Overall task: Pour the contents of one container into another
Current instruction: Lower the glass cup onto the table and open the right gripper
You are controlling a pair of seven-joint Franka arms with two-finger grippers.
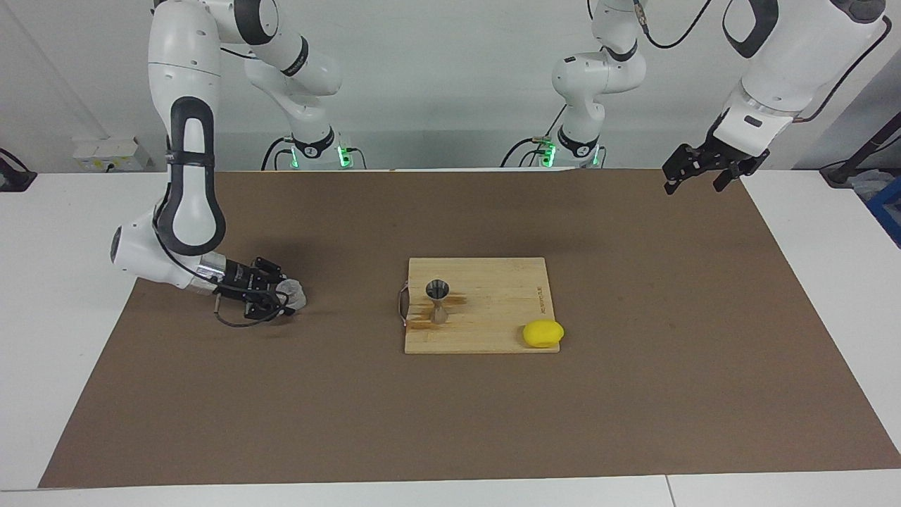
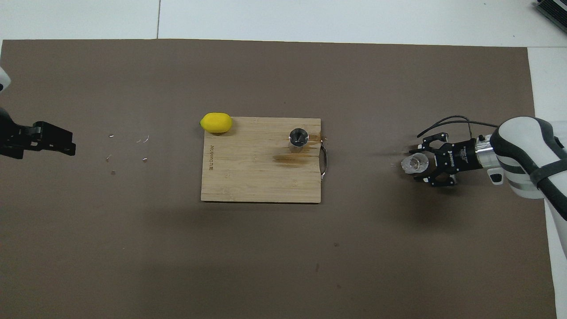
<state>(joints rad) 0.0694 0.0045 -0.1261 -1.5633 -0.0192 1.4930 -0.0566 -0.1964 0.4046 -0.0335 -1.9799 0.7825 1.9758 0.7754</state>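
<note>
Down at the right arm's end of the worktop, my right gripper (image 2: 424, 165) brackets the small clear glass tumbler (image 2: 414, 163), grip unclear, silver hourglass jigger (image 2: 298, 138) at nine o'clock overhead; left gripper (image 1: 692, 169) waits, open.

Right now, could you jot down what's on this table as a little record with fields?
Mat: brown sheet covering the table
Board: wooden cutting board at the mat's middle
Jigger: metal jigger upright on the board, by a brownish stain
Lemon: yellow lemon at a board corner
Glass: clear glass tumbler low at the mat, at the right pincer
Left pincer: open, raised, waiting
</note>
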